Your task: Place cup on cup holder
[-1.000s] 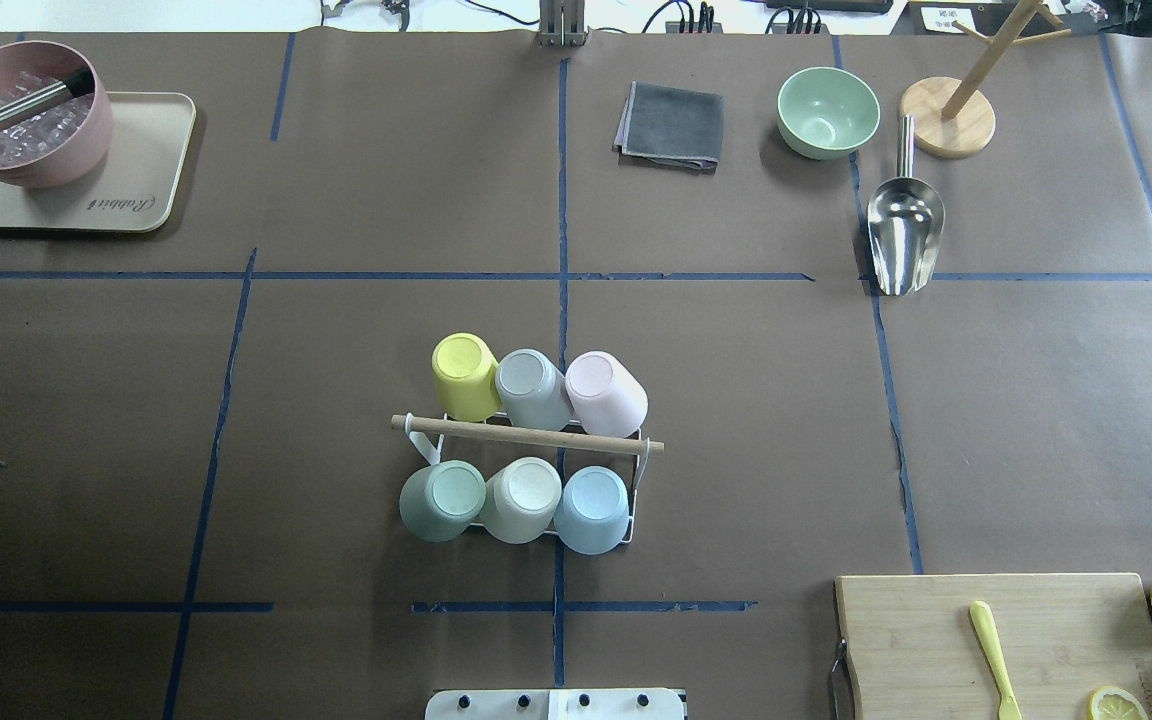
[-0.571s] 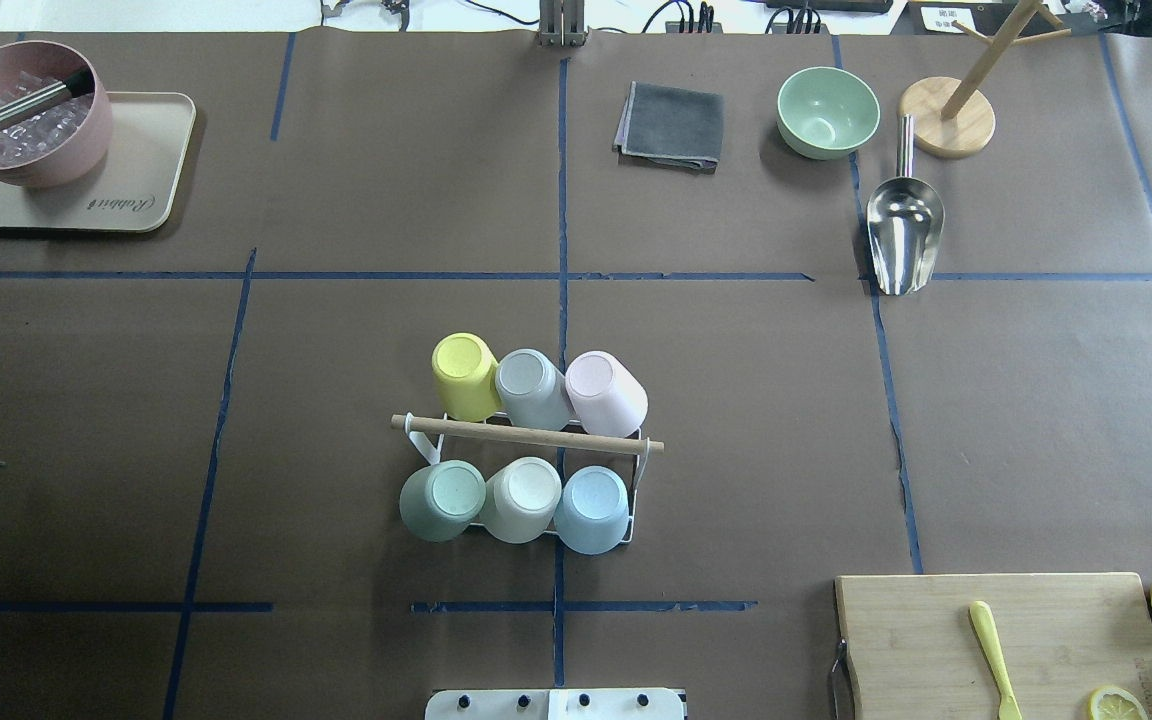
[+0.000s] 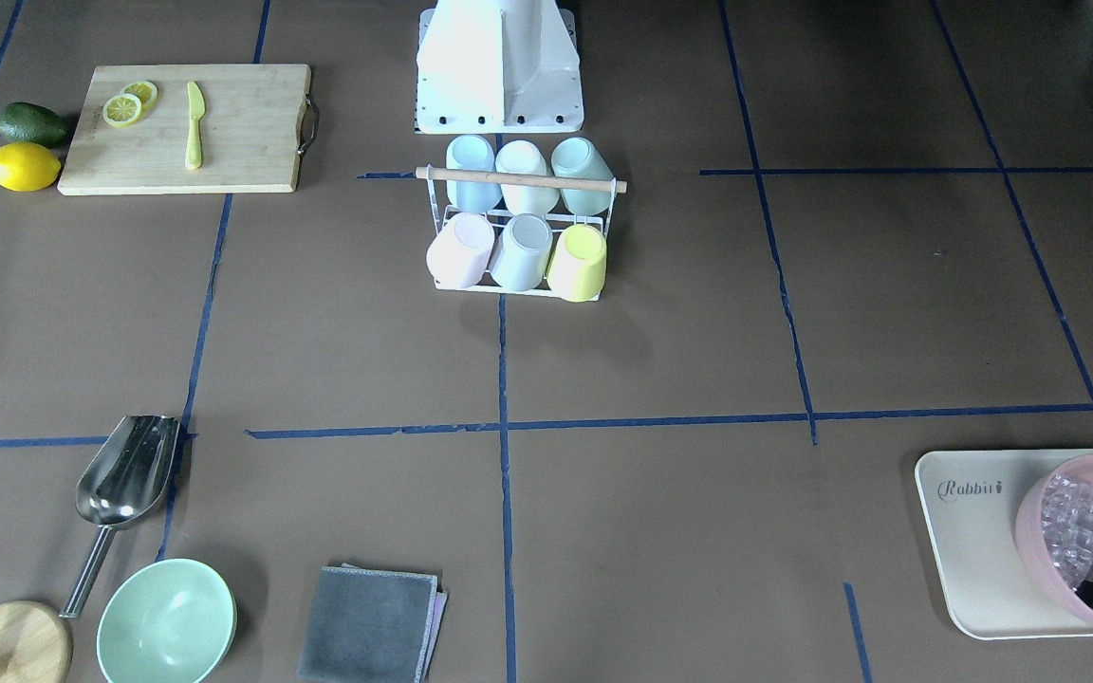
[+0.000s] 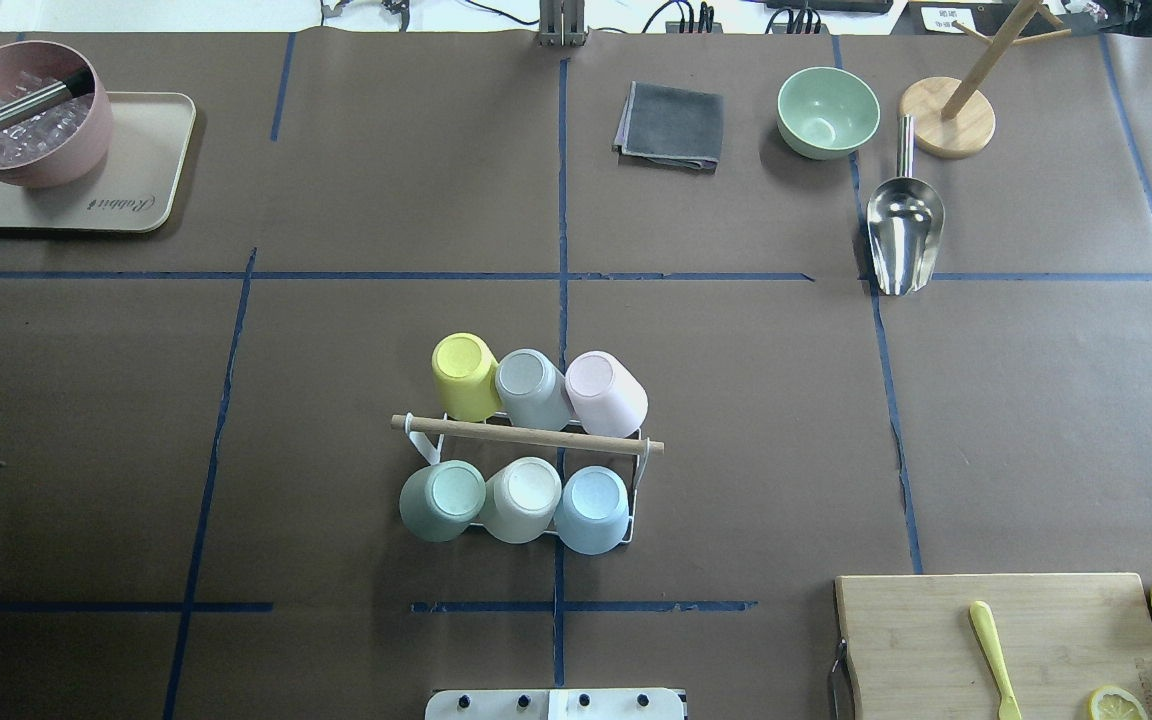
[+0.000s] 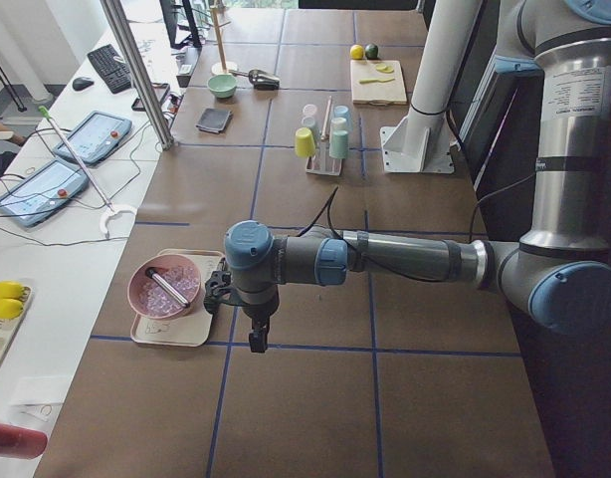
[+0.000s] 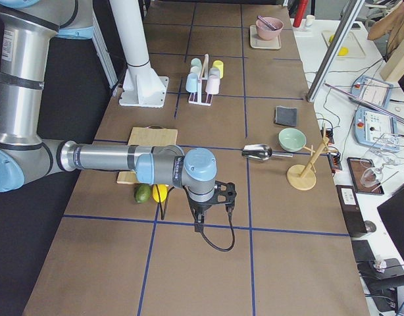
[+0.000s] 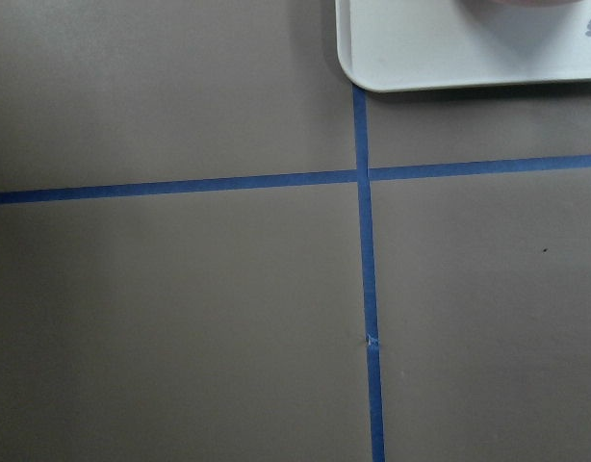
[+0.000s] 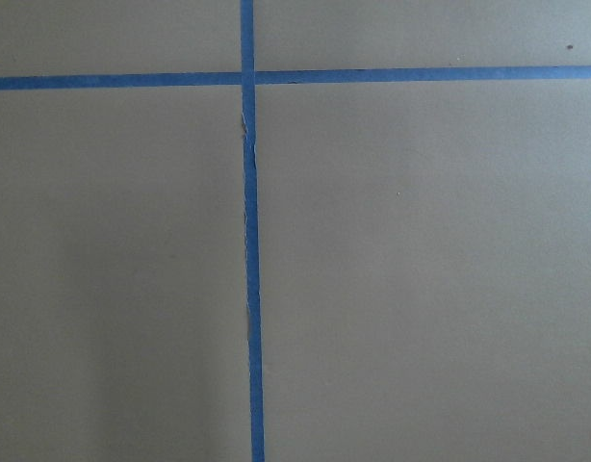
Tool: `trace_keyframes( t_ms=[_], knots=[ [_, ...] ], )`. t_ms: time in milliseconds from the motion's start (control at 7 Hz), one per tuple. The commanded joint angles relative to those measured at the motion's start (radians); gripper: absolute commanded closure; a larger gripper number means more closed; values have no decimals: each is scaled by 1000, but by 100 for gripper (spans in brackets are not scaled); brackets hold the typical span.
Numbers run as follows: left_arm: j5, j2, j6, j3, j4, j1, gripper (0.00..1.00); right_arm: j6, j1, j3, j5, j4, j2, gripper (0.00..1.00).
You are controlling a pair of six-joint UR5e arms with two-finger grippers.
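Observation:
The cup holder [image 4: 526, 436], a white wire rack with a wooden rod handle, stands near the table's middle, close to the robot base. Several cups sit upside down on its prongs: yellow [image 4: 463, 372], grey-blue [image 4: 530, 387] and pink [image 4: 604, 392] in the far row, green [image 4: 443, 498], cream [image 4: 522, 497] and light blue [image 4: 592, 507] in the near row. My left gripper [image 5: 256, 339] hangs over the table's left end, beside the tray. My right gripper [image 6: 199, 227] hangs over the right end. Neither is near the rack. I cannot tell whether they are open or shut.
A pink bowl of ice [image 4: 21, 115] sits on a beige tray [image 4: 136, 190] far left. A grey cloth [image 4: 671, 125], green bowl [image 4: 826, 110], metal scoop [image 4: 904, 235] and wooden stand [image 4: 948, 115] lie far right. A cutting board [image 4: 936, 630] is near right.

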Motion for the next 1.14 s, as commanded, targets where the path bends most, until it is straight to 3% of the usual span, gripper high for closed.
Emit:
trace_keyframes(
  t_ms=[0, 1000],
  knots=[
    [-42, 20, 2, 9, -8, -16, 0, 0, 10, -2, 4, 0, -6, 0],
    [-41, 23, 14, 12, -15, -16, 0, 0, 10, -11, 9, 0, -17, 0]
  ],
)
